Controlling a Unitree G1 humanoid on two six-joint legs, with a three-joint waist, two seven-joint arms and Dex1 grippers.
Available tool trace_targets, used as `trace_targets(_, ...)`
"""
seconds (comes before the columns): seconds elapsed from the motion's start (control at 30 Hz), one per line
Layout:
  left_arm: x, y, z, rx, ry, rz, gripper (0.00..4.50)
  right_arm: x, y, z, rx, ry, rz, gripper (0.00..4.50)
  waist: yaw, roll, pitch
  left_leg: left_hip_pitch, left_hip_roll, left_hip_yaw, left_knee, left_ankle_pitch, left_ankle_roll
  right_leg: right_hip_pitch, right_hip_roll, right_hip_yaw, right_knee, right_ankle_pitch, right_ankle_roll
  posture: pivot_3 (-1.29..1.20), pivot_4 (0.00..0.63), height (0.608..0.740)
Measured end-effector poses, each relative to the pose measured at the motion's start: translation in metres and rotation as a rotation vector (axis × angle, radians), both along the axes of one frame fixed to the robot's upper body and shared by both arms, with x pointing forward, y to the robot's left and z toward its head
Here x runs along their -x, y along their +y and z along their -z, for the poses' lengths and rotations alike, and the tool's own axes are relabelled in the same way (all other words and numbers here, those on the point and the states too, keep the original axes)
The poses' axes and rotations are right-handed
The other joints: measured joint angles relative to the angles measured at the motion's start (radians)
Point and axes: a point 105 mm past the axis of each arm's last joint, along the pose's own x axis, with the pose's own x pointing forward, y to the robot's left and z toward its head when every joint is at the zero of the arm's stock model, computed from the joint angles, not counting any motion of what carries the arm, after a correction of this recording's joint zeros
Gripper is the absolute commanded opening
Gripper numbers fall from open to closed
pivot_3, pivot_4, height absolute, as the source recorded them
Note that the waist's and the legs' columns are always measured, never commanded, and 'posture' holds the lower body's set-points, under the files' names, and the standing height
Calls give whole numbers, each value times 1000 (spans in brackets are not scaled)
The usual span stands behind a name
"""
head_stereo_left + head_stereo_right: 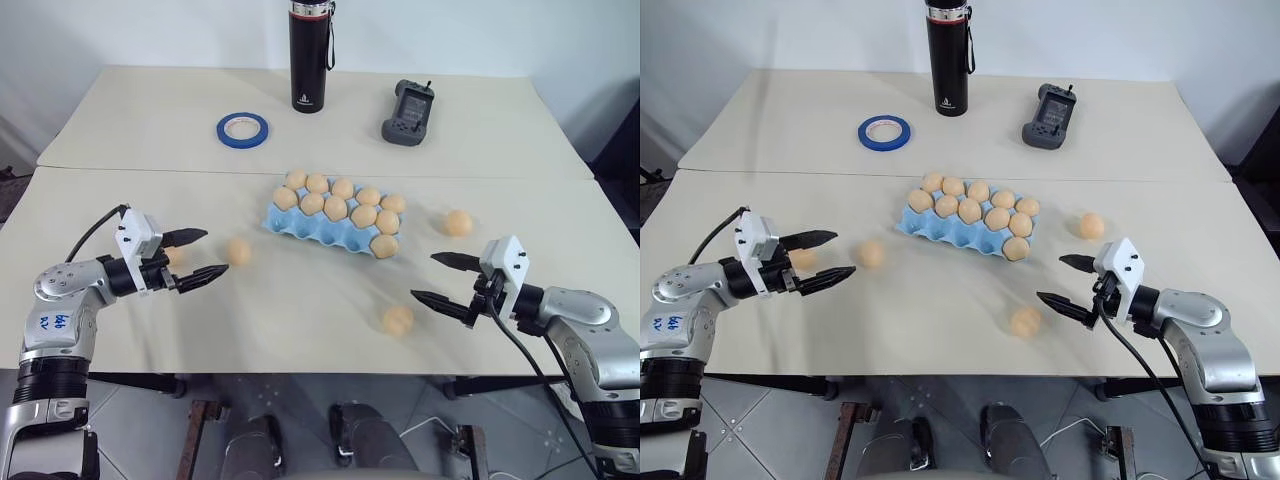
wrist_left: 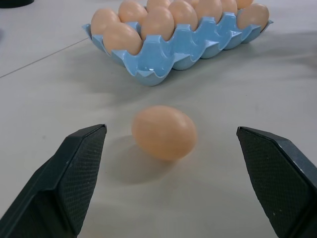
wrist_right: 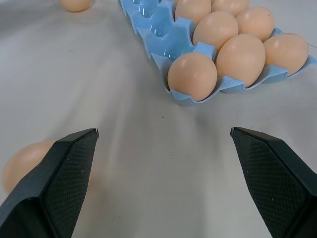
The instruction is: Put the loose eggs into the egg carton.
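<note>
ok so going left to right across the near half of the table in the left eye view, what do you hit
left hand → loose egg just past its fingertips → egg carton → loose egg near the front edge → right hand → loose egg to the right of the carton

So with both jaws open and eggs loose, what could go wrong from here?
1. The egg between the left gripper jaws sits free on the table; an off-centre close could roll it away.
2. The egg near the front edge could be knocked off by the right gripper.
</note>
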Motion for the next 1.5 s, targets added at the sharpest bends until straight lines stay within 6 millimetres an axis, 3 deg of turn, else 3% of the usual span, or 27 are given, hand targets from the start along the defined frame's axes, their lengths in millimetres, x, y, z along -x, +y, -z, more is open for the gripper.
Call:
trace_targets(0.3,-6,6,1,8,3,-54,4485,3,-2,-12,-20,-19,50,4500,0,0,0,0,0,0,0,0,0,0,0,0,1,0,0,0,150,740)
trace_targets(0.5,-6,3,3,12,34,-40,4485,24,-1,-29,-92,-1,108,4500,8,0,0,0,0,-1,0,0,0,0,0,0,0,0,0,0,150,740)
trace_targets(0.7,-3,-7,-3,35,19,53,4485,53,-2,-8,-67,115,154,4500,22,0,0,0,0,-1,1,0,0,0,0,0,0,0,0,0,150,740)
trace_targets(0.9,5,-16,-8,73,-15,164,4485,61,15,-7,-41,116,134,4500,21,-1,-1,0,0,-1,1,0,0,0,0,0,1,0,0,0,150,740)
trace_targets(1.13,12,-18,-8,83,-13,225,4485,54,35,16,47,154,83,4500,21,-1,-1,0,0,-1,1,0,1,0,0,0,0,0,0,0,150,740)
trace_targets(1.43,20,-14,-5,95,-12,205,4485,37,41,42,133,204,63,4500,23,-1,-1,0,0,-1,1,-1,1,0,0,-1,0,0,0,0,150,740)
trace_targets(1.5,21,-13,-5,99,-15,196,4500,35,42,42,137,196,57,4111,22,-1,-1,0,0,-1,1,-1,1,0,0,0,0,0,0,0,150,740)
